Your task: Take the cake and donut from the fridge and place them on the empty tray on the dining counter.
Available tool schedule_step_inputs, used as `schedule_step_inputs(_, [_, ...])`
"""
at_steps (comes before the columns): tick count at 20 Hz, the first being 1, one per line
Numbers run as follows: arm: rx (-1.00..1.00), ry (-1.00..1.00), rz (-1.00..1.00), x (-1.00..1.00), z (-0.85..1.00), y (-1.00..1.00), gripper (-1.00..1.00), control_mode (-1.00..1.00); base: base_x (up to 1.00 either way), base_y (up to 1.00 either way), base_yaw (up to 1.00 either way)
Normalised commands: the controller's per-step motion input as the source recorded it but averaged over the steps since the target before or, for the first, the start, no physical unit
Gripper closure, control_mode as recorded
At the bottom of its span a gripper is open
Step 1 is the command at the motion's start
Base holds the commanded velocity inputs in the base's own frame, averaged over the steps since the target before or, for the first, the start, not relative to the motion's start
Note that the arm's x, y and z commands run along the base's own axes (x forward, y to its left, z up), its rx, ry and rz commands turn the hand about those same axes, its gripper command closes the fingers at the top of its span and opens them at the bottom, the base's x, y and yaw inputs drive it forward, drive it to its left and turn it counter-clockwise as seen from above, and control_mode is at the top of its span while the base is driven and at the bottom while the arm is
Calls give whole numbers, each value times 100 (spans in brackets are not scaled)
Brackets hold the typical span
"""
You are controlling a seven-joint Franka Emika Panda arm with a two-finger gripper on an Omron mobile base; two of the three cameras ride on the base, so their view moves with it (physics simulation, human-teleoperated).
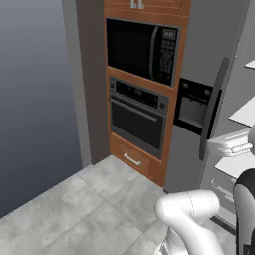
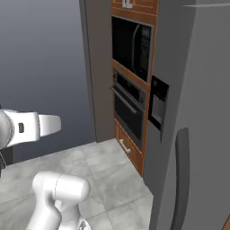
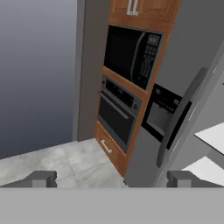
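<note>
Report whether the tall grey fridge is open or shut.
Open. The tall grey fridge has its right door, with the long dark handle, swung out, and white shelves show inside.

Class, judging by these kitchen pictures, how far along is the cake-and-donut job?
Done: the fridge door stands ajar, white shelves showing. In hand: nothing; the gripper faces the fridge with jaws open and empty. Left: picking up cake and donut, then carrying both to the tray.

Grey fridge [image 1: 211, 50] with dark handle [image 1: 213, 107], black dispenser panel [image 1: 194, 105] and white shelves [image 1: 245, 113]; black microwave [image 1: 143, 50] and black-and-grey oven [image 1: 137, 118] in orange-brown wood cabinetry [image 1: 144, 162]; mottled grey floor tiles [image 1: 74, 209]; blue-grey wall [image 1: 35, 99].
</note>
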Motion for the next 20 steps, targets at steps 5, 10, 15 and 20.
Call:
schedule_step_inputs(5, [0, 0, 0, 0, 0, 0, -100, 100, 44, -1, -60])
schedule_step_inputs(10, [0, 0, 0, 0, 0, 0, -100, 100, 48, -2, -61])
schedule_step_inputs(15, [0, 0, 0, 0, 0, 0, -100, 100, 100, 31, -63])
schedule_step_inputs(20, [0, 0, 0, 0, 0, 0, -100, 100, 72, 29, -60])
